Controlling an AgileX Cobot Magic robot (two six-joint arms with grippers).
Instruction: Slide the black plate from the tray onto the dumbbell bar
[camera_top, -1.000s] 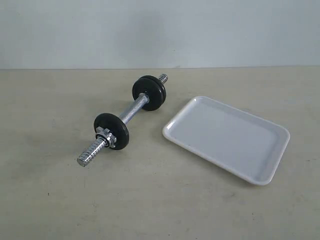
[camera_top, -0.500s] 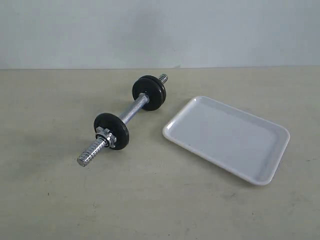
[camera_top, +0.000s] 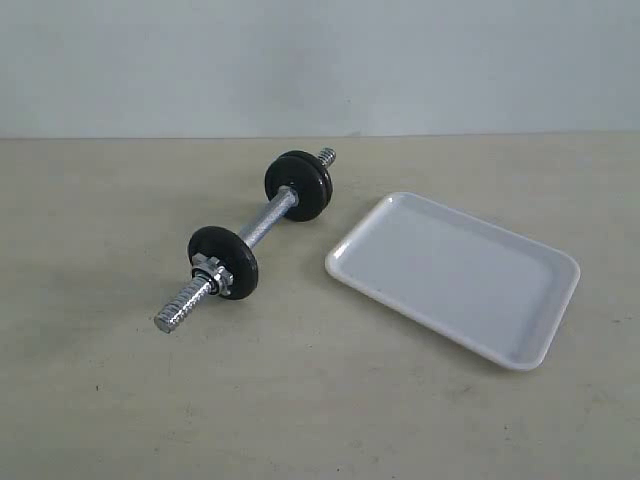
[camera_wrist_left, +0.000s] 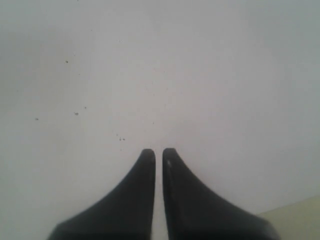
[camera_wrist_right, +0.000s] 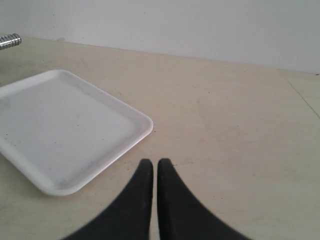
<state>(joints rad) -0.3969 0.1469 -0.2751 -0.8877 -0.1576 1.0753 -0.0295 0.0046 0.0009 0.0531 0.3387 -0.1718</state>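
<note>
The dumbbell bar (camera_top: 262, 225) lies slantwise on the beige table, left of the tray. A black disc (camera_top: 224, 260) sits near its front end against a silver nut (camera_top: 212, 270); a thicker black disc (camera_top: 298, 185) sits near its far end. The white tray (camera_top: 455, 275) is bare, and no loose black plate shows anywhere. Neither gripper appears in the exterior view. My right gripper (camera_wrist_right: 151, 162) is shut over the bare table beside the tray (camera_wrist_right: 65, 125); one threaded tip of the bar (camera_wrist_right: 9, 41) shows beyond the tray. My left gripper (camera_wrist_left: 158, 151) is shut, facing a plain pale surface.
A pale wall runs along the table's back edge (camera_top: 320, 136). A strip of beige table (camera_wrist_left: 300, 215) shows in one corner of the left wrist view.
</note>
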